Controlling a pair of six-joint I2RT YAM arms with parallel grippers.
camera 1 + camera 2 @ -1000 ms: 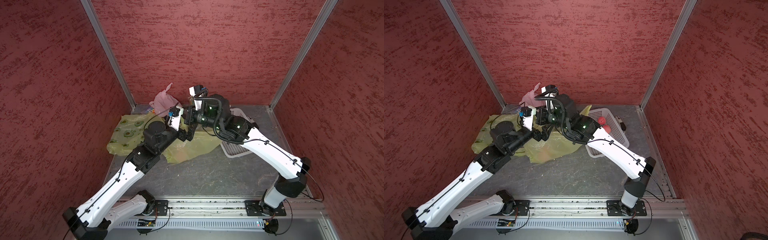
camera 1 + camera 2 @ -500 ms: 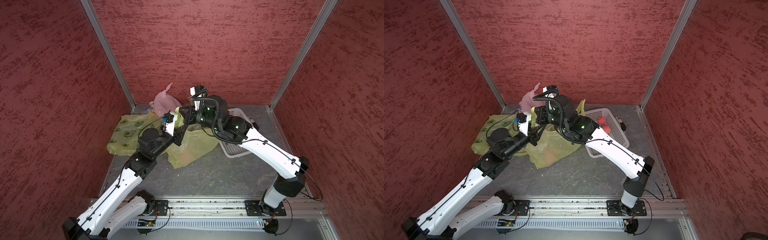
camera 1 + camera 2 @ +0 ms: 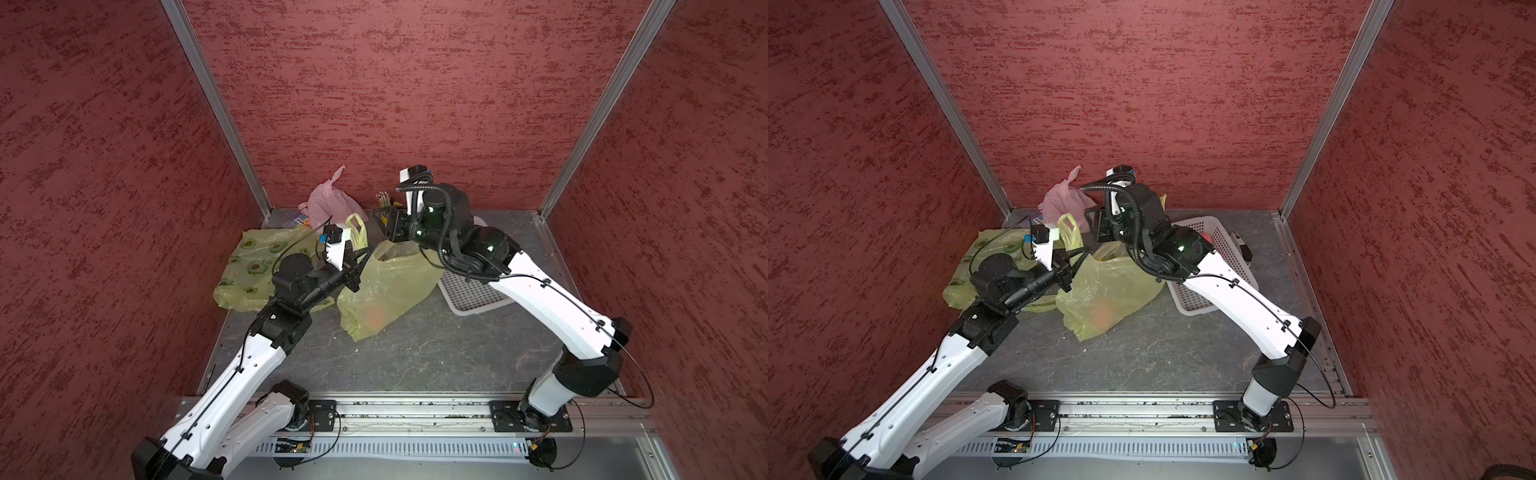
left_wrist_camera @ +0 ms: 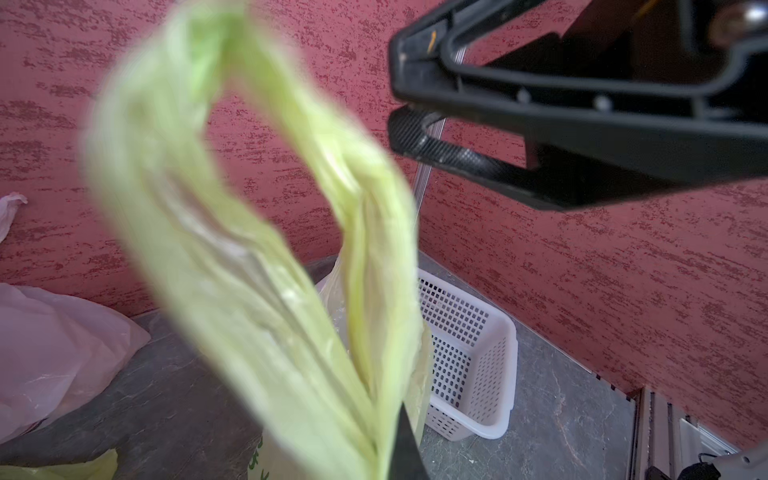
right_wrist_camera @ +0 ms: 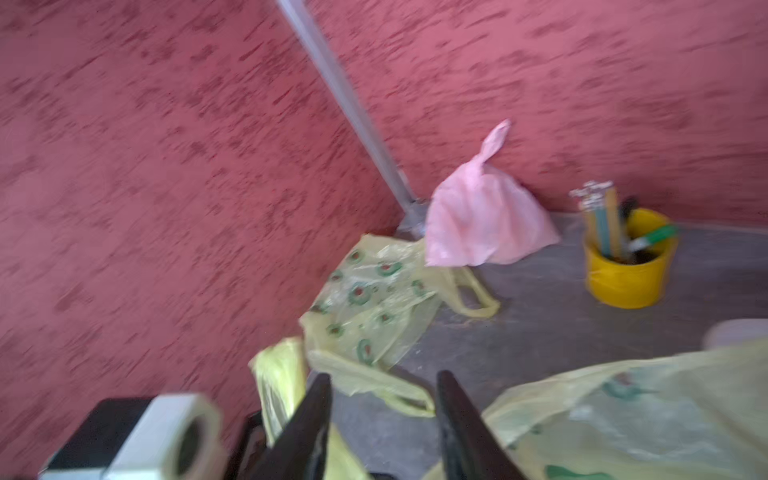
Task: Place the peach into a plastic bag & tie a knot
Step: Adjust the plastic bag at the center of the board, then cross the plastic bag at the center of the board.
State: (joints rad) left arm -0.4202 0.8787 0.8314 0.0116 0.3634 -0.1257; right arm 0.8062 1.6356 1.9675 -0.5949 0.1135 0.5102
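Note:
The yellow-green plastic bag [image 3: 390,282] [image 3: 1108,286] stands bunched on the floor in both top views. The peach [image 3: 374,318] [image 3: 1102,316] shows as an orange blur through the bag's lower end. My left gripper [image 3: 365,254] [image 3: 1074,254] is shut on one bag handle [image 3: 356,229], whose loop [image 4: 232,249] rises blurred in the left wrist view. My right gripper [image 3: 384,227] [image 5: 382,399] hovers open just above the bag's mouth, nothing between its fingers [image 5: 316,415]. It also appears close by in the left wrist view, as the dark right gripper [image 4: 415,104].
A tied pink bag [image 3: 332,203] sits in the back corner. A second avocado-print bag [image 3: 249,266] lies flat at the left. A white basket [image 3: 1225,266] stands at the right under my right arm. A yellow cup with pens [image 5: 627,266] stands by the back wall.
My left gripper has shut on the bag handle. My right gripper has opened and let go. The bag has shifted a little.

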